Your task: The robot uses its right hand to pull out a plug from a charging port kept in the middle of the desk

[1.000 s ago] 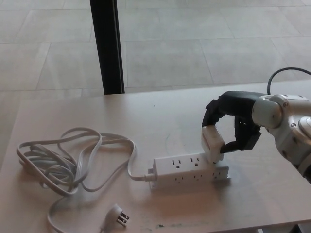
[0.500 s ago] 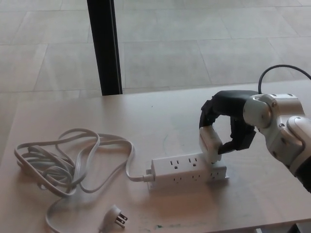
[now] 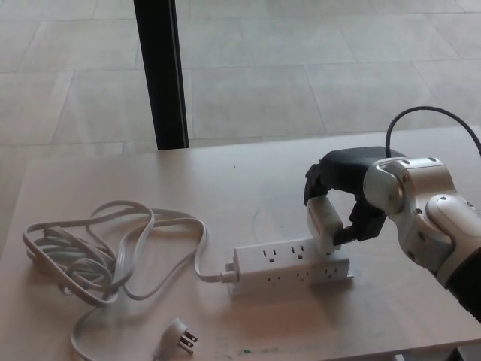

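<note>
My right hand (image 3: pixel 340 197) closes thumb and fingers on the white plug (image 3: pixel 324 226), which stands at the right end of the power strip (image 3: pixel 289 265) in the middle of the desk (image 3: pixel 248 180). The pull is the step in hand; whether the prongs are free I cannot tell. Next calls for a straight lift, as the light strip may rise too. Open desk lies far and right; the coiled cord (image 3: pixel 90 248) crowds the left, the near edge is close.

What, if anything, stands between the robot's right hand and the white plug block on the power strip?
Nothing visible: the right hand already grips the white plug block, which sits at the power strip's right end.
</note>
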Robot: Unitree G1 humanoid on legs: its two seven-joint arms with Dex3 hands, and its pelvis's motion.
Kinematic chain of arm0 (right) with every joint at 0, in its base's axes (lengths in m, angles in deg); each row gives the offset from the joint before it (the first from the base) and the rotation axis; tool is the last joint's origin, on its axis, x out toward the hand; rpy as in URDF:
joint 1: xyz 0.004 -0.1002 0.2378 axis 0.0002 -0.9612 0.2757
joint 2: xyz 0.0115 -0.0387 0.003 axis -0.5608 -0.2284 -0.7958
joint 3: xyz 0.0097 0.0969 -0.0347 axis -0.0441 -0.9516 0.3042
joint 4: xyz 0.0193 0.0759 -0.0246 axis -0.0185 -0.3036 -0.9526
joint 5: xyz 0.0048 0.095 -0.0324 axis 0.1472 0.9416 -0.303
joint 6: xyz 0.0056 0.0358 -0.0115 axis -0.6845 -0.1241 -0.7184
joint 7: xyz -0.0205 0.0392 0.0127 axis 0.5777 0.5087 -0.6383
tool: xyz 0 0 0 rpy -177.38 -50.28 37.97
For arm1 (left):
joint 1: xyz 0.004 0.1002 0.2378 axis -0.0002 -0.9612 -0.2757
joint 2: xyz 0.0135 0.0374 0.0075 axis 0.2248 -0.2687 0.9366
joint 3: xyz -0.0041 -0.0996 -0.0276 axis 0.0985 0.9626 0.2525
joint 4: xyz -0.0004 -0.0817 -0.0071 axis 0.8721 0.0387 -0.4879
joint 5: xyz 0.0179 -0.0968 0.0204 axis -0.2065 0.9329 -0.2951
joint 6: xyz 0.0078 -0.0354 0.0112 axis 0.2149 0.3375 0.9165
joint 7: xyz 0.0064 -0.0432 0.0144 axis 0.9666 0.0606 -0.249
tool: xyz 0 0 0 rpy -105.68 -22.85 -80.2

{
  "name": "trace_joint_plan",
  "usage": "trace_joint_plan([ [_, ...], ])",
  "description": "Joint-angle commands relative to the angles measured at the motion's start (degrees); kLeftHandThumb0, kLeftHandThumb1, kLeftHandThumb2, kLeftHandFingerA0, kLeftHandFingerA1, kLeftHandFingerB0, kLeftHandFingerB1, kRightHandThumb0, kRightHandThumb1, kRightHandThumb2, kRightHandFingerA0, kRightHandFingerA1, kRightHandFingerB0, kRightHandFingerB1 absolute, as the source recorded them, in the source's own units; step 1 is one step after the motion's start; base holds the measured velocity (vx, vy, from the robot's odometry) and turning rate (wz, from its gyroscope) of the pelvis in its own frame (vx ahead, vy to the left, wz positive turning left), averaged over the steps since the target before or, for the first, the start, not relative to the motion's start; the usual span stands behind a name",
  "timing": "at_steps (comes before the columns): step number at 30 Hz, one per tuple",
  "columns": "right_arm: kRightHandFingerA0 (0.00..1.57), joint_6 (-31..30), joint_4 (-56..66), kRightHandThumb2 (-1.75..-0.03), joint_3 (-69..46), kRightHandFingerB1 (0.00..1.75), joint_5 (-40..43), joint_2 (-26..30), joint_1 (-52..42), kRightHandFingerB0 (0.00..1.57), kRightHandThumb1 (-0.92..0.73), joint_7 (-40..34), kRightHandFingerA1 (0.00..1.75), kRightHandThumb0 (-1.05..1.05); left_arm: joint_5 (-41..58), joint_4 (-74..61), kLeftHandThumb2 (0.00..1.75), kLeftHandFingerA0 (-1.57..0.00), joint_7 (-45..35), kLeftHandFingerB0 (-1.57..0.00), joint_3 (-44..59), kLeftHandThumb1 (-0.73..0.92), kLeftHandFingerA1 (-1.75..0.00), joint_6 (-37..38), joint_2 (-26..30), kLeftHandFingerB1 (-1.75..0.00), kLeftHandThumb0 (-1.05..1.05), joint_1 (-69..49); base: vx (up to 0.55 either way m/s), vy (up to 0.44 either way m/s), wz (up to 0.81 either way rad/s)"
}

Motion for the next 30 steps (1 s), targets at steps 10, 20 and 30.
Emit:
trace_joint_plan([
  [10,0.76,0.7,-1.3,-0.61,1.9,0.55,-1.0,-2.7,-3.5,0.71,-0.55,2.6,1.57,-0.34,0.6,-0.7,0.61,-0.90,-0.2,-0.64,0.3,0.70,-0.79,-0.7,0.2,-0.47,-0.64,-0.5,0.00,0.000,0.00],
  [20,0.78,2.7,1.8,-0.64,-0.4,0.91,-2.3,-1.5,-6.0,0.74,-0.57,-4.3,1.44,-0.30,0.4,-1.5,0.62,-0.89,0.2,-0.62,0.3,0.71,-0.75,0.6,-0.3,-0.48,-0.66,-1.9,0.00,0.000,0.00],
  [30,0.75,6.5,2.5,-0.61,-2.9,1.11,-2.3,0.1,-6.6,0.68,-0.55,-9.3,1.63,-0.27,0.9,-0.9,0.62,-0.87,-0.5,-0.67,0.6,0.71,-0.73,1.1,-0.5,-0.51,-0.68,-1.9,0.00,0.000,0.00],
])
